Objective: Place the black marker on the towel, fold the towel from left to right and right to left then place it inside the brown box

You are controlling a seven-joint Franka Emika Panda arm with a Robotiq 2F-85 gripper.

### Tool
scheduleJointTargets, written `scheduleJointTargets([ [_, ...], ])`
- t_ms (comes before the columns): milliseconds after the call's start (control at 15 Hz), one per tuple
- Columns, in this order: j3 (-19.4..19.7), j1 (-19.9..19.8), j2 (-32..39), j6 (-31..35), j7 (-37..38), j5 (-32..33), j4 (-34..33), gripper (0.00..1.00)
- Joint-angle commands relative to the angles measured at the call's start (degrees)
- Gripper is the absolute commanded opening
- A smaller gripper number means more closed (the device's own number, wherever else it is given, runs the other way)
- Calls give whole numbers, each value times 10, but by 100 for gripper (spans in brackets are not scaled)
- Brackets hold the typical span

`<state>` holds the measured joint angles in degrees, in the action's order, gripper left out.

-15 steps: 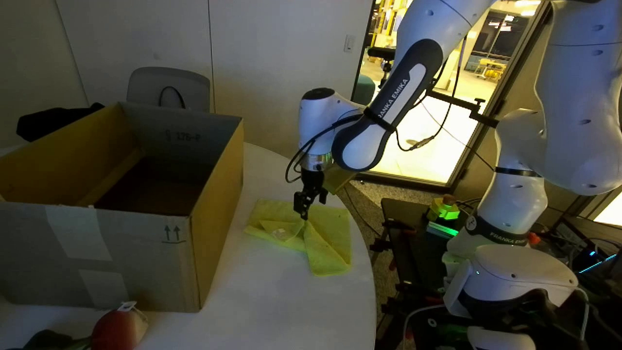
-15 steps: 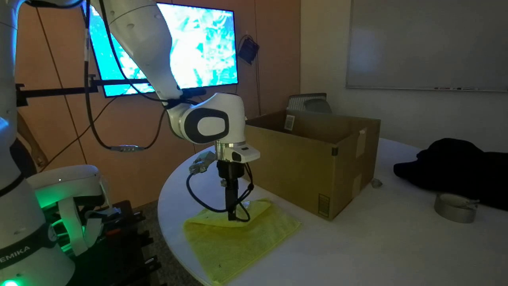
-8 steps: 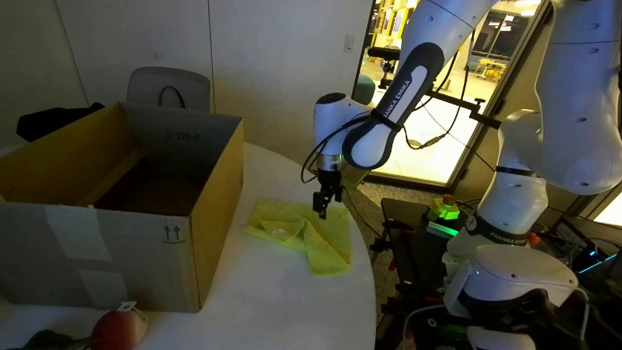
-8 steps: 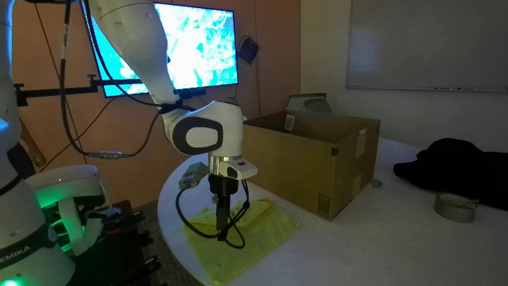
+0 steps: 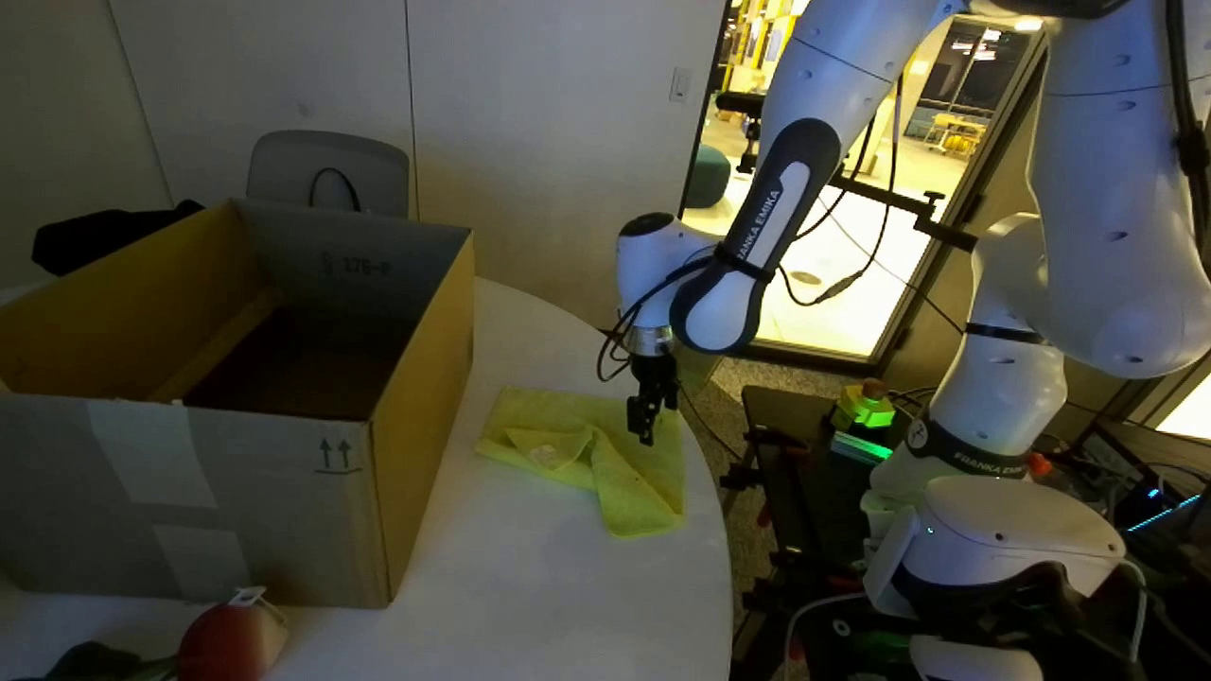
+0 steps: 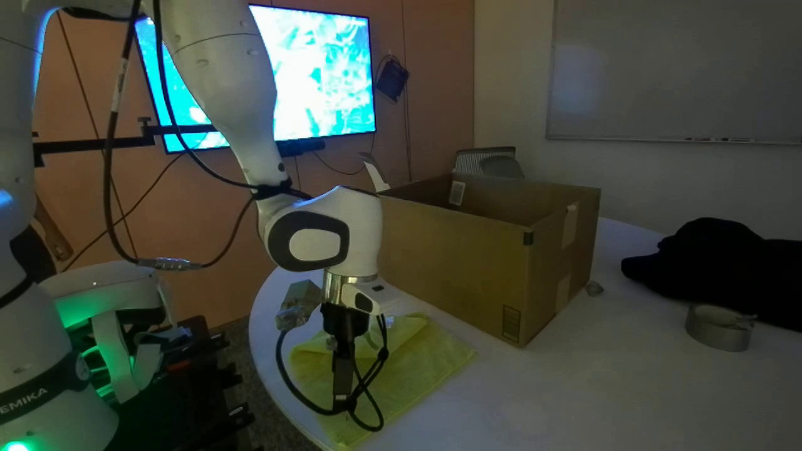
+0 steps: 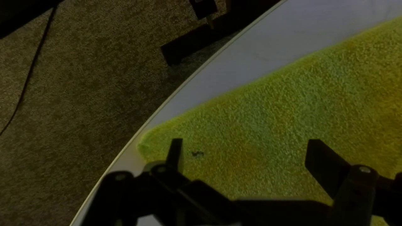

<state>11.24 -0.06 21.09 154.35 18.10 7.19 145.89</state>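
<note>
The yellow towel lies on the white table, partly folded, with a raised crease and a turned-over flap. It shows in both exterior views (image 5: 539,407) (image 6: 426,363) and fills much of the wrist view (image 7: 267,116). My gripper (image 7: 245,141) is open and empty, pointing down over the towel near a corner by the table edge. It shows in both exterior views (image 5: 658,421) (image 6: 341,407). I cannot tell whether the fingertips touch the cloth. The brown box (image 5: 227,492), open at the top, stands beside the towel, also in an exterior view (image 6: 451,275). The black marker is hidden or out of view.
The curved table edge (image 7: 176,92) runs close to the towel's corner. A red and white object (image 5: 232,643) lies in front of the box. A tape roll (image 6: 717,329) and black cloth (image 6: 720,269) lie on the table beyond the box.
My gripper has moved off the towel's crease toward the towel's corner near the table edge, coming down lower. The towel and the box have not visibly moved.
</note>
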Motion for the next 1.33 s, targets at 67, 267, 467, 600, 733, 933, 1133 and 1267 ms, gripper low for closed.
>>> scheduleJointTargets([
  [67,-23,-36,50,27,-60,-44,-19,100],
  [267,-41,-55,63,37,-93,-73,-14,100],
  [467,-58,-75,66,34,-123,-96,-16,100],
  [600,-68,-86,63,32,-142,-108,-15,87],
  [733,-77,-92,56,27,-154,-117,-14,71],
  [933,-89,-92,42,22,-167,-126,-12,46],
  [1133,-88,-79,14,20,-162,-119,-3,24],
  [1267,-81,-67,-10,20,-153,-110,4,8],
])
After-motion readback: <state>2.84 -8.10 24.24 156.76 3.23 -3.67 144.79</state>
